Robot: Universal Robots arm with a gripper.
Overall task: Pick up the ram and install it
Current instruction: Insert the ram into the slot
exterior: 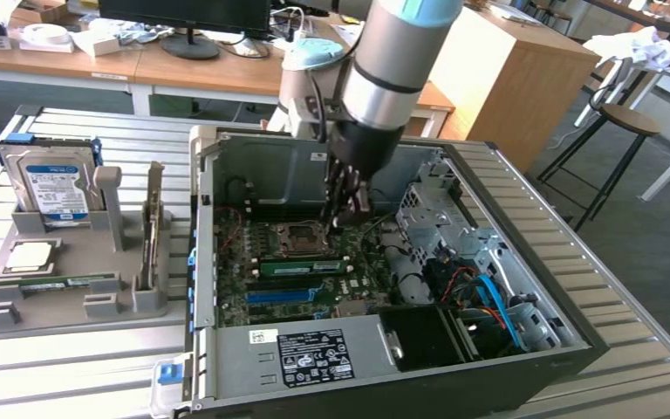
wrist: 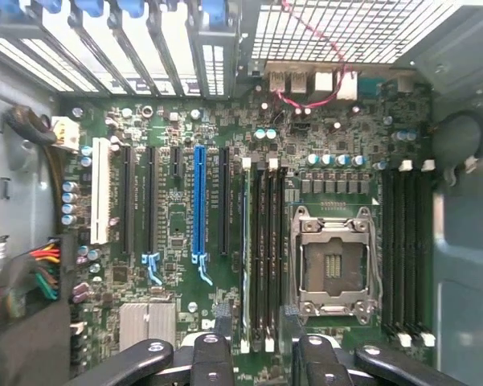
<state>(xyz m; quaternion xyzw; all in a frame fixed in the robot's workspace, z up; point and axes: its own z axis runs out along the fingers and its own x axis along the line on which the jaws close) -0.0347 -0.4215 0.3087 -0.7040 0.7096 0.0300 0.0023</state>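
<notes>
So the arm is reaching down into the open computer case [exterior: 311, 166], which lies on its side on the slatted metal counter [exterior: 79, 367] so the motherboard [wrist: 169, 121] faces up, which makes sense since that lets the arm come at the slots straight from above

The pincer [exterior: 351, 208] is released: in the wrist view its two dark fingers [wrist: 217, 326] stand apart with nothing between them. It hovers just over the bank of memory slots right beside the empty processor socket [wrist: 333, 257]

The ram [exterior: 300, 264] looks to be in a slot already. From the exterior view it's a green stick standing on edge in the board, between the socket [exterior: 300, 234] and the blue expansion slot [exterior: 283, 295]. In the wrist view it shows edge-on as a pale strip [wrist: 246, 241] running down the slot nearest the blue one, and the open fingers line up either side of that row. My read is the stick is in place and the pincer isn't touching it. I can't tell if the latches at the slot ends are clicked home

Off on the exterior view's left is the gray holder [exterior: 91, 253] on the counter, with the hard drive [exterior: 58, 188] propped upright, the square processor chip [exterior: 29, 255] lying flat, and another green stick [exterior: 67, 281] in a groove, all parked well apart from the case
</notes>
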